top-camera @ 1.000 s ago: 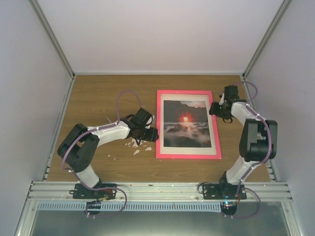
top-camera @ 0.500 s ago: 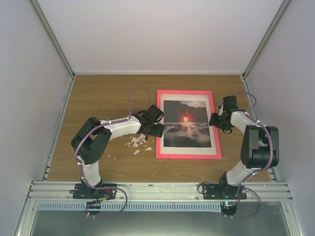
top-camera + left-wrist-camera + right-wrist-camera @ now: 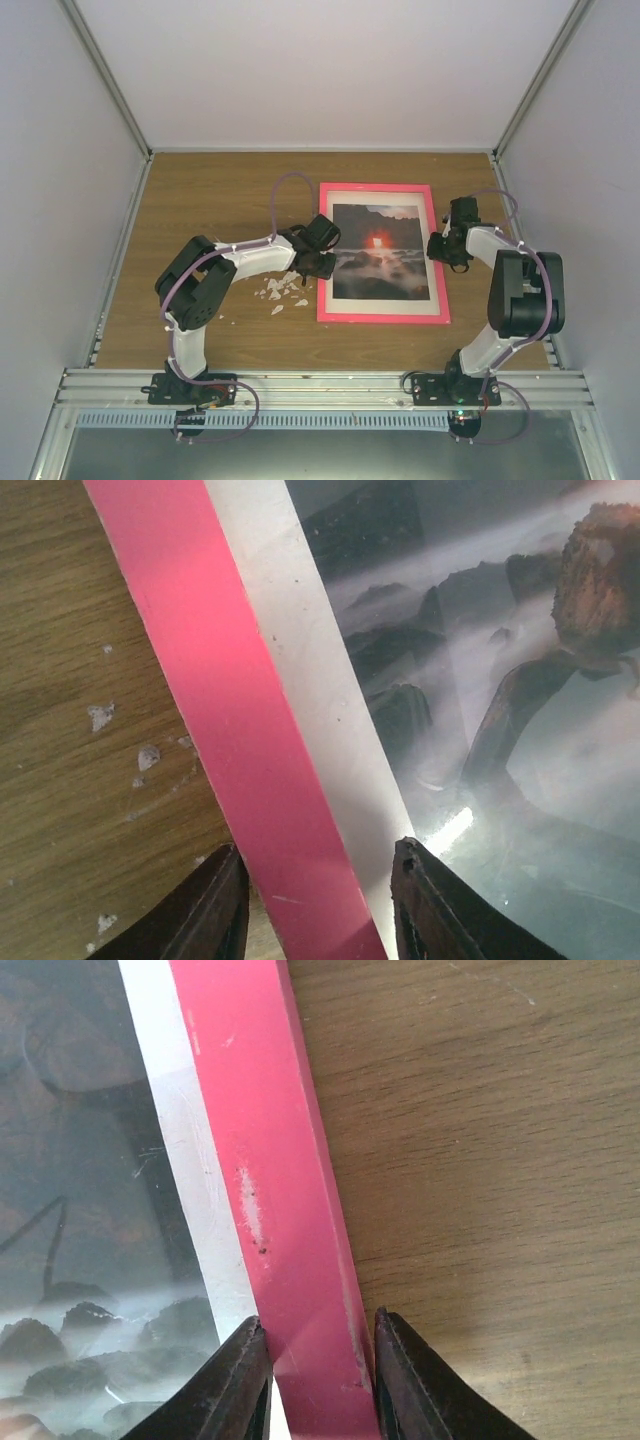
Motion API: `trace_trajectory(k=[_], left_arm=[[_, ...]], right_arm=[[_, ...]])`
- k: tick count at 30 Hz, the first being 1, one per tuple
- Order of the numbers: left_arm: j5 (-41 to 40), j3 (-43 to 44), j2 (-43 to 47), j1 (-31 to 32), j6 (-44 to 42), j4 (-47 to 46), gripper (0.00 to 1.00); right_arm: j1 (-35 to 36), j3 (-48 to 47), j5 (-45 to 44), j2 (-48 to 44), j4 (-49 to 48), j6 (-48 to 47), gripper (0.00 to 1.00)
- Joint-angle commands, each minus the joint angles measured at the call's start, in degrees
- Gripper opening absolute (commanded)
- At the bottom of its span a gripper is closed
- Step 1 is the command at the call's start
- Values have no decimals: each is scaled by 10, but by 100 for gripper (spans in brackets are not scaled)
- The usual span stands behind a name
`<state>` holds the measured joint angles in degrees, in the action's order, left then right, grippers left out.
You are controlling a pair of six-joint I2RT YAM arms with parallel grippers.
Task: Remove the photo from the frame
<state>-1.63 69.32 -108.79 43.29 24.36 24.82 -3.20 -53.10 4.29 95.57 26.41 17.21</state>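
Observation:
The pink-red frame [image 3: 380, 317] lies face up on the wooden table, with the photo [image 3: 378, 252] of dark cliffs and a red sun inside it behind a white mat. My left gripper [image 3: 322, 265] is open and straddles the frame's left rail [image 3: 220, 710]: one finger is over the table, the other over the mat and photo [image 3: 480, 680]. My right gripper [image 3: 441, 248] sits on the frame's right rail [image 3: 265, 1160], its two fingers pressed against either side of the pink bar. The photo's edge shows in the right wrist view [image 3: 80, 1160].
Several small white scraps [image 3: 280, 293] lie on the table just left of the frame, under my left forearm. Grey enclosure walls stand close on the left, right and back. A metal rail [image 3: 320, 385] runs along the near edge.
My left gripper has moved right, from over the scraps onto the frame's left rail. My right gripper has slid a little nearer along the right rail and settled on it.

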Motion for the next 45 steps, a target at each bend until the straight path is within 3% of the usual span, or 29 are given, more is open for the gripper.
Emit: trace_trajectory(k=[1, 4, 9, 22, 39, 45], left_arm=[[-15, 16, -10, 5, -5, -1, 37], [-23, 19, -6, 5, -5, 4, 28], [-38, 23, 5, 6, -5, 11, 21], [-29, 46, 22, 6, -6, 28, 13], [-19, 33, 97, -20, -18, 57, 0], [-17, -9, 156, -48, -19, 58, 0]], right_arm=[[1, 0, -15, -7, -8, -4, 27], [1, 0, -16, -21, -6, -4, 22], [1, 0, -14, -38, -1, -4, 14], [3, -27, -16, -64, 38, -9, 4], [31, -71, 30, -78, 86, -19, 9], [58, -70, 77, -83, 62, -6, 23]])
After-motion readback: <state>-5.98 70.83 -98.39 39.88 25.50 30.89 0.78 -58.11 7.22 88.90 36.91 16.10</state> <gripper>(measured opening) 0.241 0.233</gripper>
